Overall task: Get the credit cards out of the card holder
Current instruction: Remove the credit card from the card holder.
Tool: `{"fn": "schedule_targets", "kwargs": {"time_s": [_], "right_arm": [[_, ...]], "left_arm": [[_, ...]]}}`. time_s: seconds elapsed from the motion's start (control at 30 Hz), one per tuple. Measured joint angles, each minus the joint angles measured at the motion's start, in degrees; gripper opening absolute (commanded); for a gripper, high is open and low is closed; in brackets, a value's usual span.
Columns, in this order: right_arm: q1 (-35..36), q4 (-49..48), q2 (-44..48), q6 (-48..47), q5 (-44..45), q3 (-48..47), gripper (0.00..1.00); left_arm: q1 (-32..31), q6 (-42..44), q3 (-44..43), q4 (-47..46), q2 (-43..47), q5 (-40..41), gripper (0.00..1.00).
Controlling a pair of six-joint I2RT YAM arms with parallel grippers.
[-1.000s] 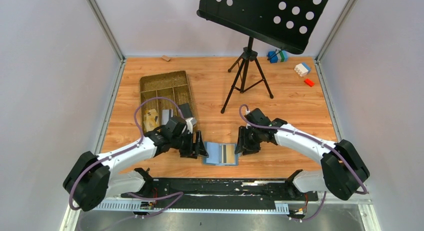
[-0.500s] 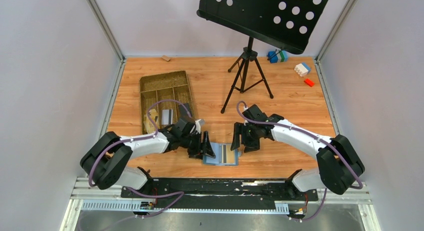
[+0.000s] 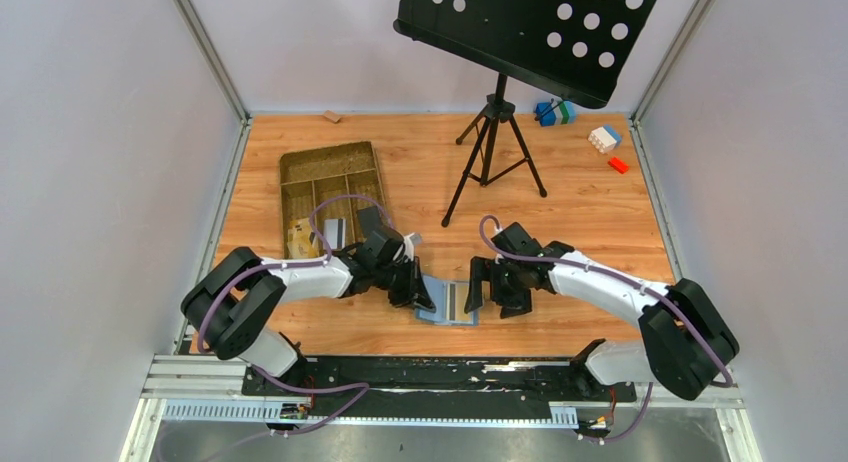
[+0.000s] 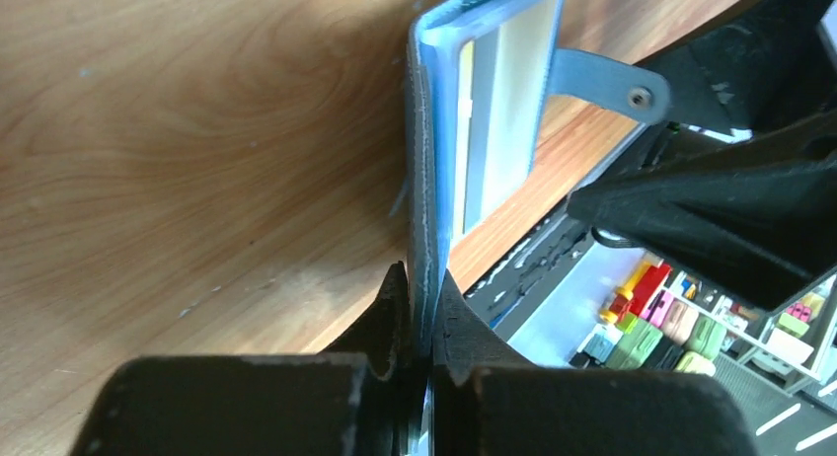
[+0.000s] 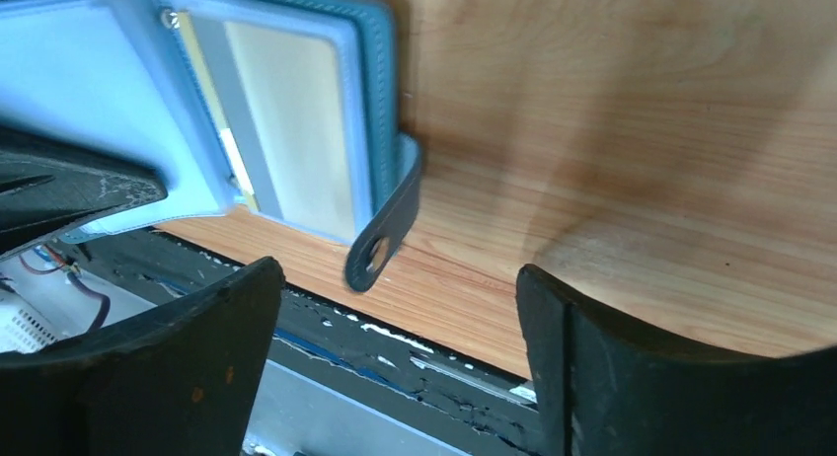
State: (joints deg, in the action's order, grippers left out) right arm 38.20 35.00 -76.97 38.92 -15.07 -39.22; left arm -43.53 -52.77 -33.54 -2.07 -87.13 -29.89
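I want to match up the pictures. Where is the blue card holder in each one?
Top external: the card holder lies open, low in the centre of the picture.
Left wrist: the card holder runs up the middle, its cover pinched in the left gripper.
Right wrist: the card holder fills the upper left, open.
Shared landmark: its tan pocket.

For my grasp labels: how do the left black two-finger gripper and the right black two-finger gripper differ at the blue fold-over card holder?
The left gripper is shut on the cover edge of the blue card holder; the right gripper is open, holding nothing. The left gripper sits at the holder's left side, the right gripper at its right, by the strap tab. Both are black.
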Motion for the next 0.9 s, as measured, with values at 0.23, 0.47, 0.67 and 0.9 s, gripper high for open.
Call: {"fn": "schedule_targets", "kwargs": {"time_s": [0.23,0.47,0.67,0.9], "right_arm": [[-1.0,-8.4,9.5,0.7,-3.2,4.5,1.00],[-7.4,-15.6,23.5,4.6,-7.6,9.9,1.00],[-9.6,-16.4,35.5,8.8,-7.6,12.8,1.00],[-10.7,-15.8,41.2,15.1,-6.7,15.9,0.99]], "left_arm": [[0.0,-0.4,-4.8,1.6,2.3,-1.4,0.00],[0.0,-4.7,-6.4,0.2,8.0,-3.7,0.00],[0.0,-9.7,-6.2,-4.2,11.0,-5.6,0.00],[0.0,-13.9,-5.7,-8.1,14.5,-6.6,0.00]]}}
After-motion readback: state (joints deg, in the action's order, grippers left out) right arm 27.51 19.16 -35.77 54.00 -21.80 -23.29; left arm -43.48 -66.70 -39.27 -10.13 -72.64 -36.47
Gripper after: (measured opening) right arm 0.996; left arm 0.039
